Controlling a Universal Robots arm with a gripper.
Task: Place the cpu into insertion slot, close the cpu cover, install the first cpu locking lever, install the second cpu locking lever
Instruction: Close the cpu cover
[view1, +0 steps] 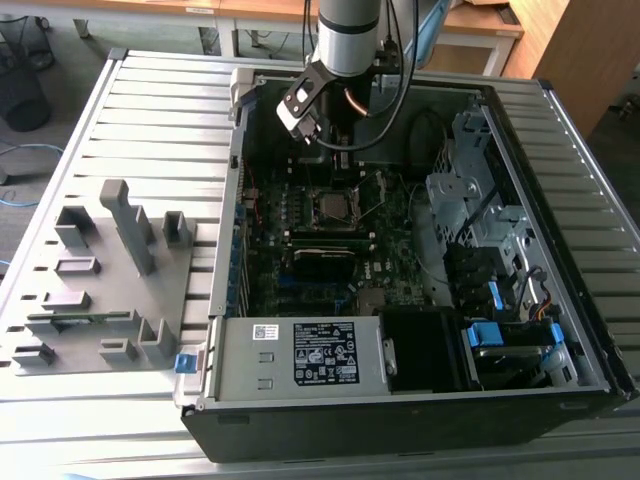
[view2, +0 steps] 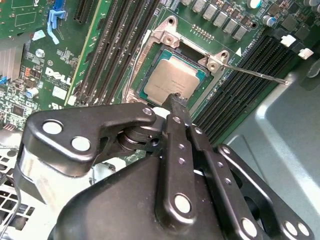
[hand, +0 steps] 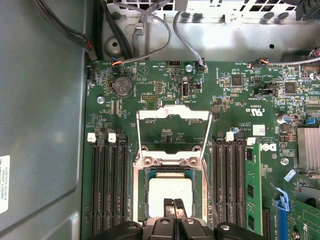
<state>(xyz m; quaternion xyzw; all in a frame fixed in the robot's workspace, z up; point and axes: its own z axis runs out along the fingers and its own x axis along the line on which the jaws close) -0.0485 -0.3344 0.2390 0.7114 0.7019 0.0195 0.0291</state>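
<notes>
At the exterior view's left, a grey plastic fixture plate with upright blocks (view1: 110, 270) lies on the slatted metal table (view1: 150, 100). To its right sits the open black and silver computer case (view1: 225, 230). The silver-grey robot arm (view1: 347, 35) reaches down into it over the green motherboard (view1: 400, 250). In both wrist views the black linkage gripper (hand: 173, 206) (view2: 176, 100) has its fingers (hand: 167, 206) drawn together with barely a gap and nothing between them. Their tips are at one edge of the cpu, touching it or just above; I cannot tell which. The small square cpu with a dull silver-grey top (hand: 167, 186) (view2: 167, 82) lies flat in the dark square insertion slot (hand: 170, 173). The thin silver cpu cover frame (hand: 172, 114) stands raised open beside the slot, the board showing through its window.
</notes>
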